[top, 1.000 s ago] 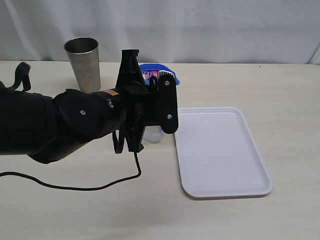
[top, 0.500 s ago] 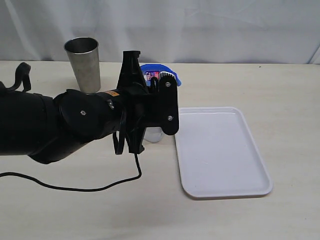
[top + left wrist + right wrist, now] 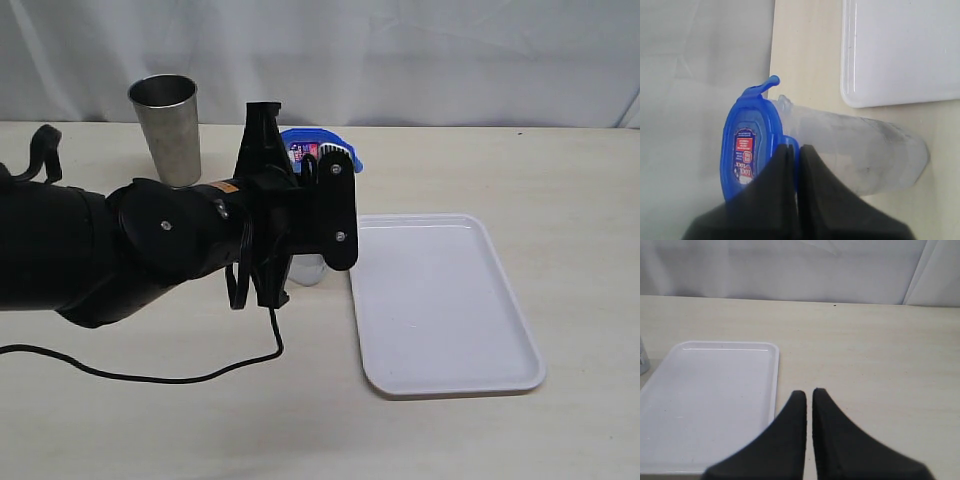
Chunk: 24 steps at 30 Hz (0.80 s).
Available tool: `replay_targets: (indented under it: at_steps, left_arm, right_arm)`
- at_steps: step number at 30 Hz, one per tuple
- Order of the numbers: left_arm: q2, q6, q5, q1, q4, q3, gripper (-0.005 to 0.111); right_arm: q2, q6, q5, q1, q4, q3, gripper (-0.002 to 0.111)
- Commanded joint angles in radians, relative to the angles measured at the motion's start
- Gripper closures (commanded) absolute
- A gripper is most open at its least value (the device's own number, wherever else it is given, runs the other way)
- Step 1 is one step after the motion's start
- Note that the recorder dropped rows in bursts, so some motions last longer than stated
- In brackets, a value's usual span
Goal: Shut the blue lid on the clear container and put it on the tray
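Beige table (image 3: 500,440), white curtain (image 3: 450,50) behind. Note clear container (image 3: 865,155) upright just beside tray (image 3: 455,385) at its far left corner, not yet on it. Blue lid (image 3: 747,140) sits on mouth; one flap flares out, so judge snapping unfinished. Your left gripper (image 3: 792,150): fingers together, tips against lid's side flap, likely pressing it home. Right gripper (image 3: 809,395): fingers together, empty, parked over table beside tray. Steel tumbler (image 3: 168,125) near far edge, unused.
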Motion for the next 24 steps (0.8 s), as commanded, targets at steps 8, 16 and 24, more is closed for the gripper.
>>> replay_targets:
  at_steps: [8, 16, 24]
  left_arm:
    - [-0.028, 0.0, 0.051, -0.008, -0.008, 0.0, 0.107]
    - [-0.028, 0.0, 0.034, -0.008, -0.016, 0.0, 0.107]
    - [-0.025, 0.0, 0.012, -0.008, -0.02, 0.0, 0.107]
  right_arm:
    - [-0.005, 0.003, 0.003, 0.001, 0.005, 0.003, 0.104]
    - [-0.005, 0.003, 0.003, 0.001, 0.005, 0.003, 0.104]
    - [-0.005, 0.003, 0.003, 0.001, 0.005, 0.003, 0.104]
